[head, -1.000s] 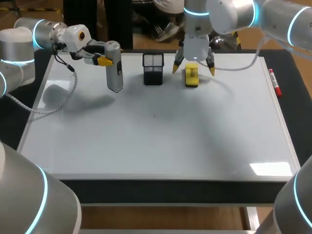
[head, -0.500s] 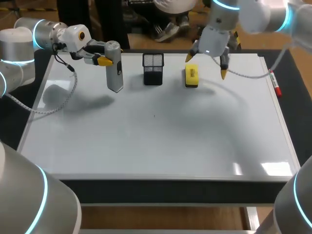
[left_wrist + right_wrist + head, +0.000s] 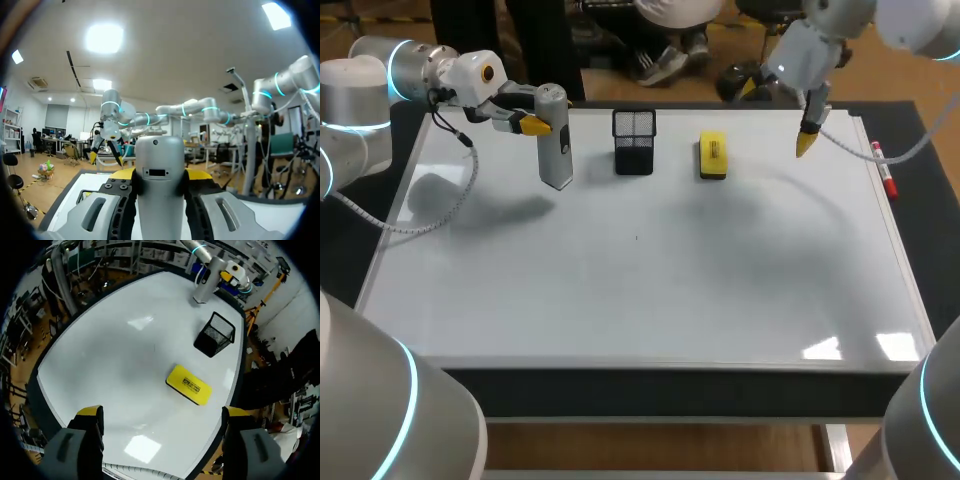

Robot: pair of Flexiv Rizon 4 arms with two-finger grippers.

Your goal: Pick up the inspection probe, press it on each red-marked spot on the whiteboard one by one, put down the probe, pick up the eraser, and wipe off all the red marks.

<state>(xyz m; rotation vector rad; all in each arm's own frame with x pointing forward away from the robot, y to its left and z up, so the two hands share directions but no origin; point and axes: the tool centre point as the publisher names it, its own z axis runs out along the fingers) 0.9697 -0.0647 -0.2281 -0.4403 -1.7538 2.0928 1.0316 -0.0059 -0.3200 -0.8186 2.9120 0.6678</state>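
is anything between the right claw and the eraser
Nothing visible. The eraser lies flat on bare whiteboard ahead of the open right claw; the mesh cup stands beyond it.

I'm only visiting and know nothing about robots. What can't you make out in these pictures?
- The tip of the probe: in the left wrist view it runs out of view inside the left gripper; the head view cannot settle whether it touches the whiteboard.
- Inside the mesh holder: too dark in the head and right wrist views.
- A dark speck mid-board: too small in the head view.
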